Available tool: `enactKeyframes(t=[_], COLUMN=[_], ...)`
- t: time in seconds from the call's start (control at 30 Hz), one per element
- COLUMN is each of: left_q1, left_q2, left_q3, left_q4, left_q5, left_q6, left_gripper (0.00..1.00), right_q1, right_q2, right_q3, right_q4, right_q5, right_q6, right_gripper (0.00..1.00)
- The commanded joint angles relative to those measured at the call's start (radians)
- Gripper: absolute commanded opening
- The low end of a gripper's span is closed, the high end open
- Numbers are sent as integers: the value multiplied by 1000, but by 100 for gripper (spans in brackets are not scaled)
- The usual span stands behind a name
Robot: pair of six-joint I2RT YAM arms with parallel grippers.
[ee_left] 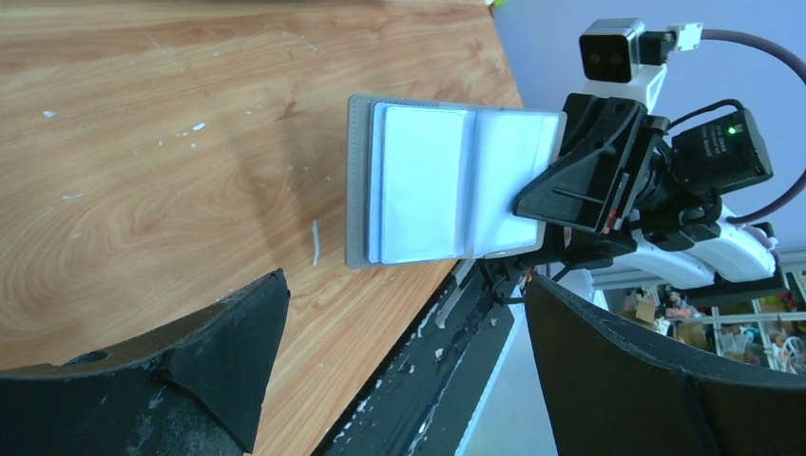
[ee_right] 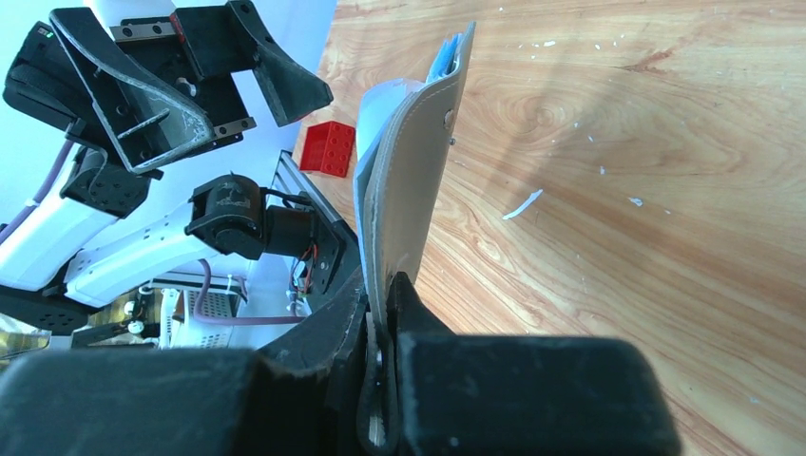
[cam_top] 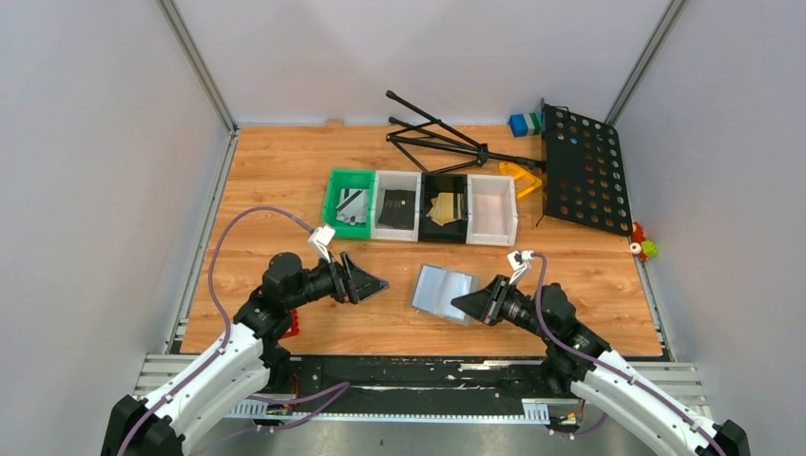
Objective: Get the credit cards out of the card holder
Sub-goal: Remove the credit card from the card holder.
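The grey card holder (cam_top: pixel 442 291) hangs open just above the table, its pale clear sleeves (ee_left: pixel 447 185) facing my left wrist camera. My right gripper (cam_top: pixel 468 303) is shut on its near right edge, and the right wrist view shows the holder (ee_right: pixel 413 180) edge-on between the jaws (ee_right: pixel 385 290). Left of the holder, and apart from it, my left gripper (cam_top: pixel 377 283) stands wide open with nothing between its fingers (ee_left: pixel 407 285). Credit cards lie in the trays: a silvery one (cam_top: pixel 353 203) in the green tray, a black one (cam_top: pixel 398 209) in the white tray, a gold one (cam_top: pixel 444 208) in the black tray.
A row of trays (cam_top: pixel 492 231) ends with a white one on the right. Behind it lies a black music stand (cam_top: pixel 584 171) with tripod legs (cam_top: pixel 437 133). A red block (ee_right: pixel 328 149) sits by the left arm's base. Small toys (cam_top: pixel 642 246) lie at the right edge.
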Motion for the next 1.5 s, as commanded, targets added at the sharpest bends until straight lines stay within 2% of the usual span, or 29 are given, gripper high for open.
enactKeyframes(t=[0.0, 0.37, 0.53, 0.8, 1.03, 1.37, 1.47], left_q1=[-28, -87, -107, -133, -135, -154, -157], left_q2=[1, 36, 65, 197, 274, 402, 418], left_q3=[-27, -76, -100, -96, -93, -94, -95], left_q4=[108, 221, 307, 454, 579, 748, 802], left_q5=[14, -3, -3, 28, 68, 121, 132], left_q6=[-34, -86, -129, -203, -254, -312, -336], left_gripper=[100, 100, 100, 99, 86, 81, 73], right_q1=[-3, -2, -2, -2, -3, -3, -3], right_q2=[-9, -24, -30, -9, 24, 123, 152], right_q3=[-9, -17, -37, -60, -61, -63, -57], right_q4=[96, 127, 195, 335, 408, 540, 545], right_q5=[-18, -27, -38, -69, -111, -185, -200], right_q6=[31, 63, 98, 171, 213, 239, 231], right_gripper=[0, 0, 0, 0, 0, 0, 0])
